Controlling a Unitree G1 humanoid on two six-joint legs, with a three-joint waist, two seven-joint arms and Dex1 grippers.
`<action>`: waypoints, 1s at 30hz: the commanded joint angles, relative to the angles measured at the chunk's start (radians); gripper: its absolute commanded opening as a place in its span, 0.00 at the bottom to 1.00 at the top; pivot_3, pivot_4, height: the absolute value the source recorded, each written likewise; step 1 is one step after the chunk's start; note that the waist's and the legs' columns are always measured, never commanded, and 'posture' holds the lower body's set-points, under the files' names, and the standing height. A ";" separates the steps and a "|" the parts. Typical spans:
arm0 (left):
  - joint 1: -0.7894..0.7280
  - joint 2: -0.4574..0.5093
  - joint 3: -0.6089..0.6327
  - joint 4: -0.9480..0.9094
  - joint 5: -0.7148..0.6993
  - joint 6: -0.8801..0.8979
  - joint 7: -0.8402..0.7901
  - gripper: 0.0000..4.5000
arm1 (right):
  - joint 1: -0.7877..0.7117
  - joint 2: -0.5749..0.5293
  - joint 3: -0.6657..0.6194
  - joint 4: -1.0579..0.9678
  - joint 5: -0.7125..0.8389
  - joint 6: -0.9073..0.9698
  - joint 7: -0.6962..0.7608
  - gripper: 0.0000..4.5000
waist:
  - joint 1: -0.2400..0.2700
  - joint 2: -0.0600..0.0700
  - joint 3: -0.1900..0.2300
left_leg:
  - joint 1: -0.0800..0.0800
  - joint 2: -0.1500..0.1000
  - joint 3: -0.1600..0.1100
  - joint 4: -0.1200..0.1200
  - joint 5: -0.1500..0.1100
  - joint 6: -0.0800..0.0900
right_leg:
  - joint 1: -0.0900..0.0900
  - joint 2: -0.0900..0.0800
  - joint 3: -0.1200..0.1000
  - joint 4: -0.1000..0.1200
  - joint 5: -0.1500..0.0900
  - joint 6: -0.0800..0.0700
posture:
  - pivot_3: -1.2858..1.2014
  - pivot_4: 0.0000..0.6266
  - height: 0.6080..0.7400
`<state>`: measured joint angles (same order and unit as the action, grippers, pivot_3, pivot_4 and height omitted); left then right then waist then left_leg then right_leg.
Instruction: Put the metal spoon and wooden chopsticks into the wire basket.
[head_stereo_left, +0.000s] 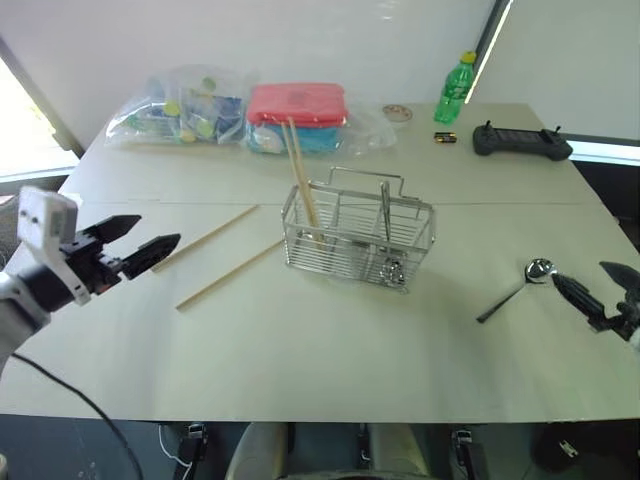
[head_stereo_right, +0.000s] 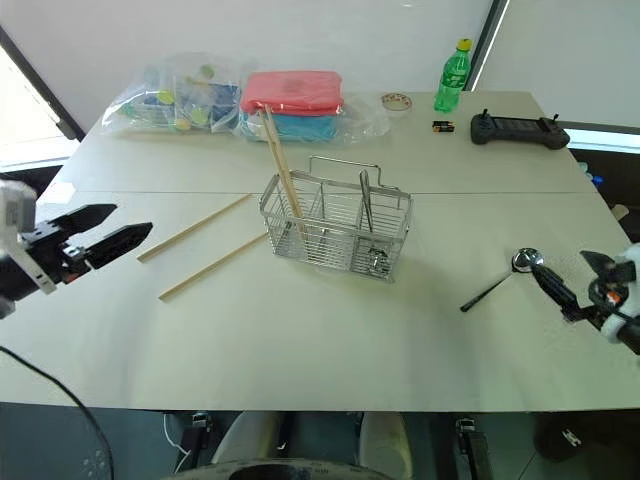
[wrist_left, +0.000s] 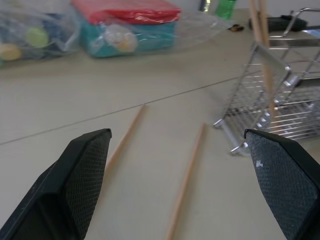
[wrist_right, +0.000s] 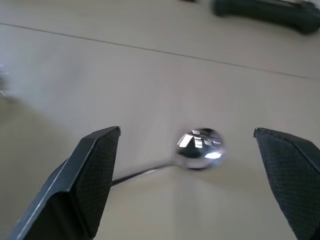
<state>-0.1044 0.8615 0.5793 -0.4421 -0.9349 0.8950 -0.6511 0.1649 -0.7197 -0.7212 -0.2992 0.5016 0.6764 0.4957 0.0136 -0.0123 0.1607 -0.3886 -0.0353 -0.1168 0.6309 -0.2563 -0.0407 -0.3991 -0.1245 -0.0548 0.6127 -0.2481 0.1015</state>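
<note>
The wire basket (head_stereo_left: 358, 240) stands mid-table with two wooden chopsticks (head_stereo_left: 300, 180) leaning in its left compartment and a metal utensil (head_stereo_left: 386, 215) in the right one. Two more wooden chopsticks (head_stereo_left: 228, 272) lie flat on the table to its left. My left gripper (head_stereo_left: 142, 240) hovers open at the left, pointing toward those loose chopsticks (wrist_left: 187, 180). The metal spoon (head_stereo_left: 518, 286) lies at the right, bowl toward my right gripper (head_stereo_left: 598, 282), which is open just beside it. The spoon bowl (wrist_right: 200, 149) shows between the right fingers.
At the table's far edge lie clear bags of small items (head_stereo_left: 180, 108), a red and teal pack (head_stereo_left: 297, 115), a green bottle (head_stereo_left: 456, 90), a small dish (head_stereo_left: 397, 113), a battery (head_stereo_left: 445, 137) and a black controller (head_stereo_left: 522, 141). A seam crosses the table behind the basket.
</note>
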 joint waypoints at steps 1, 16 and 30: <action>-0.150 0.048 -0.059 -0.093 -0.182 0.079 0.032 1.00 | -0.113 0.067 0.016 -0.186 -0.011 0.254 -0.285 0.98 | 0.000 0.000 0.000 | 0.000 0.000 0.000 0.000 0.000 0.000 | 0.000 0.000 0.000 0.000 0.000 0.000 | 0.52 0.24 0.63; -0.460 0.041 -0.282 -0.093 -0.253 0.100 0.114 1.00 | -0.587 0.553 -0.028 -0.407 -0.278 0.938 -0.789 0.98 | -0.007 0.004 0.000 | 0.000 -0.001 0.000 -0.003 0.001 0.001 | -0.004 0.005 0.002 0.002 0.001 0.000 | 0.52 0.24 0.63; -0.447 0.033 -0.277 -0.128 -0.304 0.088 0.132 1.00 | -0.644 0.634 -0.051 -0.346 -0.360 0.938 -0.733 0.98 | -0.028 0.004 0.000 | 0.001 0.000 -0.001 -0.003 0.001 0.001 | -0.003 0.005 0.002 0.006 0.001 0.000 | 0.52 0.24 0.63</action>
<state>-0.5429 0.8893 0.2893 -0.5439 -1.2143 0.9989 -0.5144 -0.4532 -0.0873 -0.7689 -0.6368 0.1519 1.6076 -0.2449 -0.0149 -0.0082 0.1606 -0.3874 -0.0358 -0.1172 0.6283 -0.2556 -0.0398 -0.4025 -0.1191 -0.0521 0.6185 -0.2474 0.1016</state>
